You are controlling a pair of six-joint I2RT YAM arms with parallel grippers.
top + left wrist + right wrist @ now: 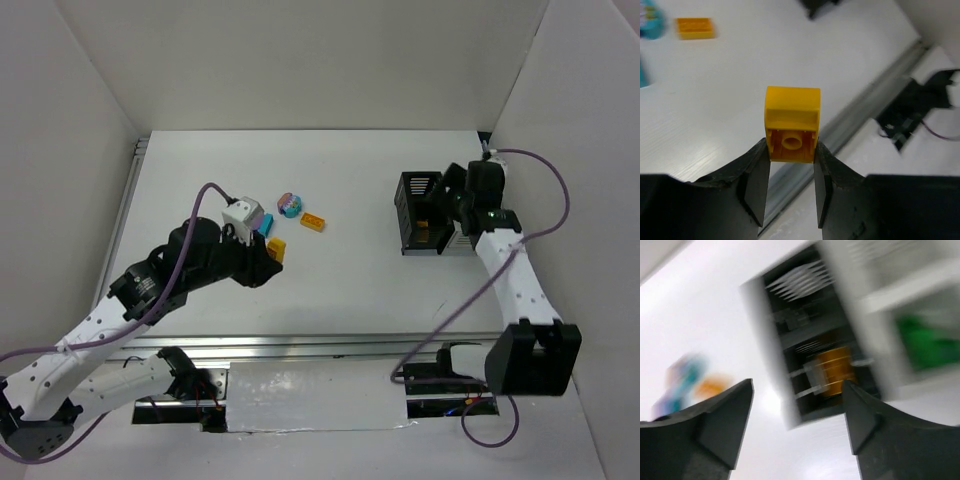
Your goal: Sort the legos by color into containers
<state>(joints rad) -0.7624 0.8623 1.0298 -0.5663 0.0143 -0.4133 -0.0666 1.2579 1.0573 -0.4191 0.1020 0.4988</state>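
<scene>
Nearest the arm bases, the left gripper [791,157] pinches a small yellow plastic brick [792,122] by its two sides, the brick's hollow underside with its round tube turned toward the wrist camera; seen from above, that brick sits at the fingertips over the left half of the white table [350,290]; just beyond it a teal brick [266,225] lies partly hidden beside the grey wrist camera [243,215]; a little to the right lies a flat orange brick [314,222], studs up; just past that sits a small cluster of teal, pink and purple bricks [289,205], close to the flat one but apart from it; well away on the right side, the right gripper [797,390] hangs over the tall black slatted bin [420,213], its fingers spread wide with nothing between them; inside that bin an orange brick [835,370] lies at the bottom; right beside the black bin stands a white bin [900,285] holding something green [927,342], too blurred in the wrist view to make out further.
</scene>
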